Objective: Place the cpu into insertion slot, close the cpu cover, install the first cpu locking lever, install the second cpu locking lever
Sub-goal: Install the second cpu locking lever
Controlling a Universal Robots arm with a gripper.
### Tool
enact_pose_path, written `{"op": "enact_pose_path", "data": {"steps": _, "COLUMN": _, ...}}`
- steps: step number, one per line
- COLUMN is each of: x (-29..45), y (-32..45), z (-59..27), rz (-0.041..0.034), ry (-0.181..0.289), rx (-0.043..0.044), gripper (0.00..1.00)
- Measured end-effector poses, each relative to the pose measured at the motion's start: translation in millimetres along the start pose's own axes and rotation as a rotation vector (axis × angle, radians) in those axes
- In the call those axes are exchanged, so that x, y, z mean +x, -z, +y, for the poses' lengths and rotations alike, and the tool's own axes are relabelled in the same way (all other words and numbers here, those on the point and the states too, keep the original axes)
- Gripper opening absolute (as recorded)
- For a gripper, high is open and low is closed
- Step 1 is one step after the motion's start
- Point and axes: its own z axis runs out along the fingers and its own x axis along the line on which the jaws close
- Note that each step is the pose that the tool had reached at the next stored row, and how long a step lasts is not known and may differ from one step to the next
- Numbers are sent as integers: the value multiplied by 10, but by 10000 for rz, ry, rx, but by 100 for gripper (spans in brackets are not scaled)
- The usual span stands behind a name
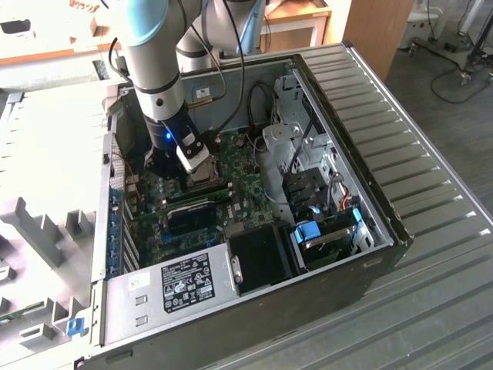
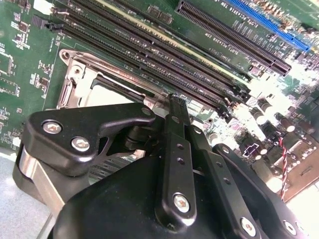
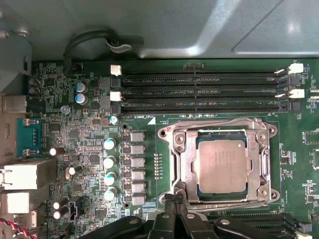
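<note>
The cpu (image 3: 221,167) sits in the insertion slot (image 3: 185,169), lower right of the first wrist view, cpu cover (image 3: 259,164) down around it. The gripper (image 3: 177,199), fingers together, touches its near rim; memory slots (image 3: 199,92) lie above.

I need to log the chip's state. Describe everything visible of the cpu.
The small flat square cpu with a silvery-grey metal top lies flat in the square insertion slot, face up, faint print on its lid. The thin silvery metal cpu cover frame is down around it, its window leaving the lid exposed. The black hand hovers at the socket's edge, beside the chip and not on its lid. Long black memory slots run alongside.
</note>
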Motion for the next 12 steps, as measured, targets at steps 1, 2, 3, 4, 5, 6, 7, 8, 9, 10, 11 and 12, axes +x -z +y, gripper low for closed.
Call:
{"op": "enact_pose_path", "data": {"steps": 1, "x": 0, "y": 0, "z": 0, "rz": 2, "ry": -2, "rx": -31, "gripper": 11}}
{"op": "enact_pose_path", "data": {"steps": 2, "x": 1, "y": 0, "z": 0, "rz": 2, "ry": -3, "rx": -54, "gripper": 11}}
{"op": "enact_pose_path", "data": {"steps": 3, "x": 1, "y": -1, "z": 0, "rz": 2, "ry": -4, "rx": -67, "gripper": 11}}
{"op": "enact_pose_path", "data": {"steps": 4, "x": 1, "y": -2, "z": 0, "rz": 2, "ry": -4, "rx": -73, "gripper": 11}}
{"op": "enact_pose_path", "data": {"steps": 5, "x": 2, "y": -3, "z": 0, "rz": 1, "ry": -3, "rx": -79, "gripper": 11}}
{"op": "enact_pose_path", "data": {"steps": 6, "x": 4, "y": -4, "z": 0, "rz": 1, "ry": -2, "rx": -83, "gripper": 11}}
{"op": "enact_pose_path", "data": {"steps": 7, "x": 6, "y": -6, "z": 0, "rz": 2, "ry": -2, "rx": -86, "gripper": 11}}
{"op": "enact_pose_path", "data": {"steps": 8, "x": 8, "y": -7, "z": 0, "rz": 3, "ry": -4, "rx": -87, "gripper": 11}}
{"op": "enact_pose_path", "data": {"steps": 9, "x": 10, "y": -7, "z": -1, "rz": 4, "ry": -4, "rx": -88, "gripper": 11}}
{"op": "enact_pose_path", "data": {"steps": 10, "x": 11, "y": -9, "z": -1, "rz": 4, "ry": -3, "rx": -90, "gripper": 11}}
{"op": "enact_pose_path", "data": {"steps": 11, "x": 14, "y": -10, "z": -1, "rz": 3, "ry": -4, "rx": -92, "gripper": 11}}
{"op": "enact_pose_path", "data": {"steps": 12, "x": 15, "y": -11, "z": -1, "rz": 3, "ry": -4, "rx": -94, "gripper": 11}}
